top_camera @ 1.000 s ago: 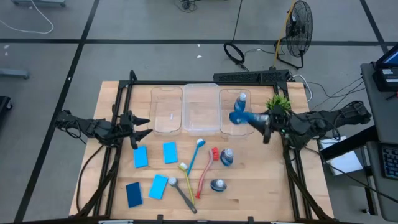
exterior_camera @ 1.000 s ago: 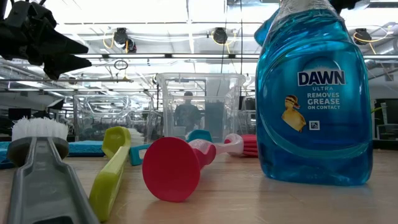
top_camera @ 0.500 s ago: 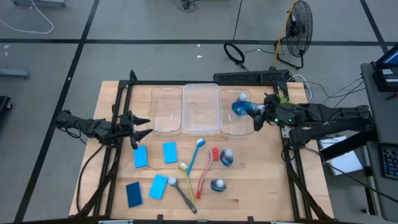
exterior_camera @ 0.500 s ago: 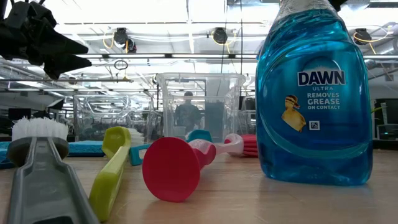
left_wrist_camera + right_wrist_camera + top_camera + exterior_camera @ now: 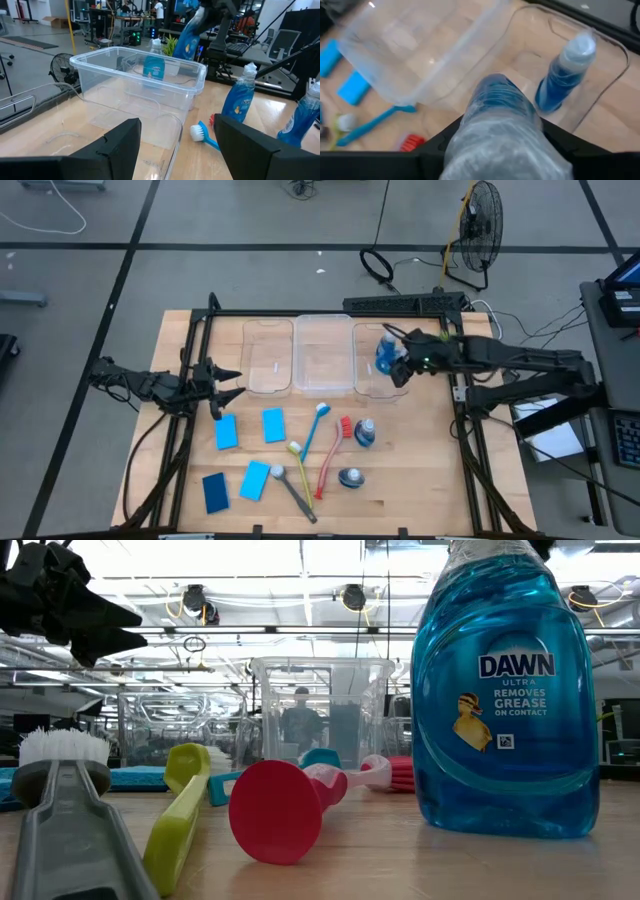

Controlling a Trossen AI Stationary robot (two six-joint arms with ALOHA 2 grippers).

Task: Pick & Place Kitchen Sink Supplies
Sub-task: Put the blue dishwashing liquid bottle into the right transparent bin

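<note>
My right gripper (image 5: 402,367) is shut on a clear bottle of blue liquid (image 5: 385,358) above the right one of three clear bins (image 5: 378,387). A second bottle (image 5: 565,75) stands upright on that bin's floor. Two more bottles (image 5: 365,432) (image 5: 350,477) stand on the table. Near them lie the blue (image 5: 315,425), red (image 5: 335,455), yellow-green (image 5: 300,465) and grey (image 5: 292,492) brushes and several flat blue sponges (image 5: 226,432). My left gripper (image 5: 228,385) waits open at the table's left side. My right gripper pinches the bottle between its two fingers (image 5: 440,145), on its upper part near the neck (image 5: 200,15). The fingers slant down from the table's right side. The bottle hangs tilted below them, clear of the bin, its wide bottom end lowest.
The left bin (image 5: 268,358) and middle bin (image 5: 322,355) stand beside the right one along the far side. A green potted plant (image 5: 447,342) sits at the far right behind my right arm. A black frame (image 5: 200,330) edges the table.
My right gripper has lowered the bottle over the right bin and has tipped downward. The bottle, which stuck out nearly level, now hangs steeper above the bin.
</note>
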